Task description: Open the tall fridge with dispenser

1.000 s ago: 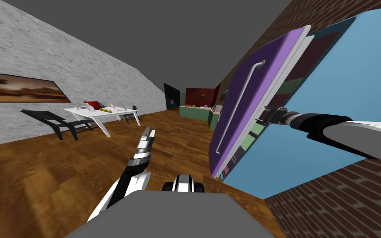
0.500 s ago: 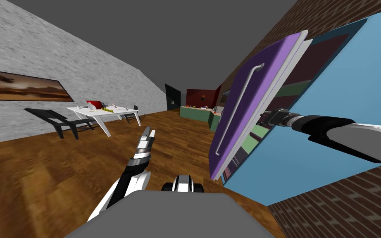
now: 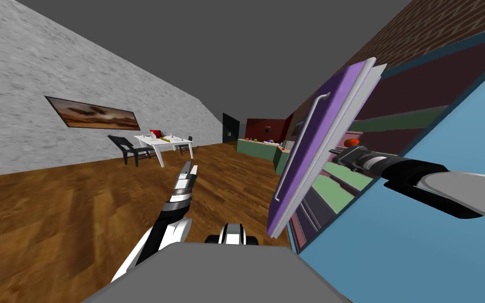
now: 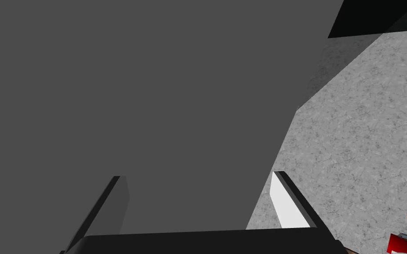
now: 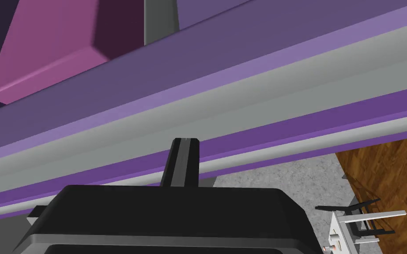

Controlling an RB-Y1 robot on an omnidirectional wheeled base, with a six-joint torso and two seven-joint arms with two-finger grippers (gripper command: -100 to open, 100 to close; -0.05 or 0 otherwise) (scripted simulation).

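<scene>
Wood floor (image 3: pixel 78 210) runs away under a grey wall (image 3: pixel 26 105) with a long picture (image 3: pixel 99 114), and far down the room stands a white table (image 3: pixel 147 139) with a dark chair (image 3: pixel 124 147) beside it. On the robot's right is the tall blue fridge (image 3: pixel 446 252), its purple door (image 3: pixel 317 131) standing well open, grey handle (image 3: pixel 298 150) facing the room, green shelves (image 3: pixel 344 181) showing inside. The right gripper (image 3: pixel 337 154) reaches in behind the door's inner edge. The left gripper (image 3: pixel 188 168) points forward over the floor, well apart from the fridge.

Over to the left wrist: its fingers (image 4: pixel 288 205) stand wide apart with nothing between them.

Now the right wrist: both fingers (image 5: pixel 184 163) are pressed together into one narrow blade, right up against the door's purple and grey edge, gripping nothing that I can see.
</scene>
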